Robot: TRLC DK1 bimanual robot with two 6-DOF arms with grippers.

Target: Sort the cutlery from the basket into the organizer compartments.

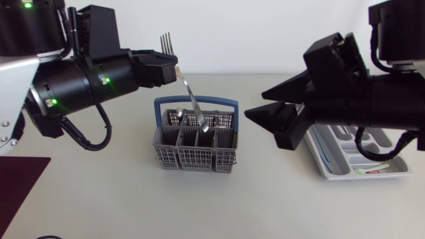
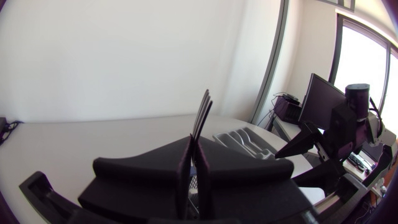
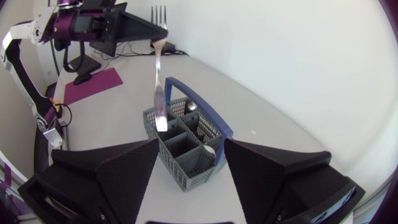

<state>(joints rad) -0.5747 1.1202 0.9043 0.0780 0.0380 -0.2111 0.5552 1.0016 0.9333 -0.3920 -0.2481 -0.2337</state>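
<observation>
Fork [image 1: 191,96]: held up over the basket, gripped just below its tines.
Fork's long axis: steep and slanted. The 4 tines point up and lean toward the left arm's side. The handle runs down and toward the basket's middle. From the right wrist view [image 3: 158,81] it looks nearly upright.
Fork's lower end: in the air above the basket's rim.
Left gripper [image 1: 174,66]: its 2 fingers are pressed onto the fork's neck from both sides. In its own view [image 2: 194,149] the tines [image 2: 202,115] stick out past the fingertips.
Right gripper [image 1: 257,104]: fingers spread wide with nothing in them. It hangs above the table between the basket and the organizer, with its tips aimed at the basket.
Basket [image 1: 196,156]: grey mesh with several compartments, standing upright near the table's middle. Its blue handle [image 1: 222,101] arches over it.
Spoon [image 1: 178,114]: stands in a back compartment, bowl up. More cutlery is beside it.
Organizer [image 1: 345,174]: pale tray on the right side of the table, well apart from the basket and partly hidden under the right arm.
Organizer's contents: 1 pale utensil [image 1: 372,169] lies in the front compartment. I cannot tell its kind.
Mat [image 1: 20,186]: dark maroon, flat at the table's left edge.
</observation>
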